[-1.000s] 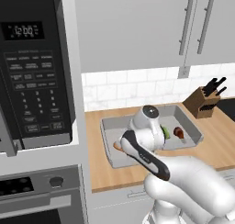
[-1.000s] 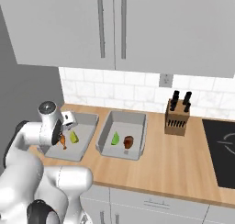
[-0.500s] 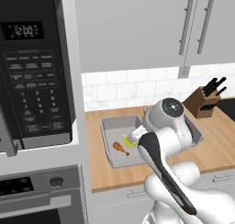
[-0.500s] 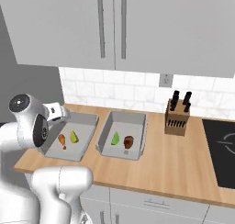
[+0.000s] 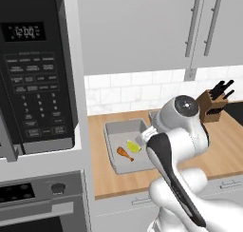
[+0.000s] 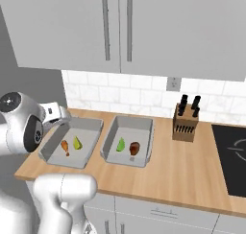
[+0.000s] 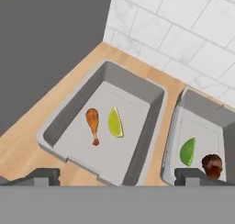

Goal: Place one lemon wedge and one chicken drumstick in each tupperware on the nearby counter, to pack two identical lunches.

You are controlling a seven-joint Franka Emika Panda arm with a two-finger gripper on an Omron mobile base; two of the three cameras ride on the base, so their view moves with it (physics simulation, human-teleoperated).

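Fingers [image 7: 119, 176] spread wide, empty, high above the counter [image 6: 182, 167]. Left tupperware [image 6: 52, 149] holds drumstick [image 7: 93, 122] and lemon wedge [image 7: 115, 122]; right tupperware [image 6: 146, 149], darker drumstick and lime wedge. Best now: lift clear, touching neither box.

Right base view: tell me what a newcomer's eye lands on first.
Two grey boxes sit side by side on the wooden counter. The left box holds a drumstick beside a yellow lemon wedge; the right box holds a green wedge and a darker drumstick. A knife block stands to their right.
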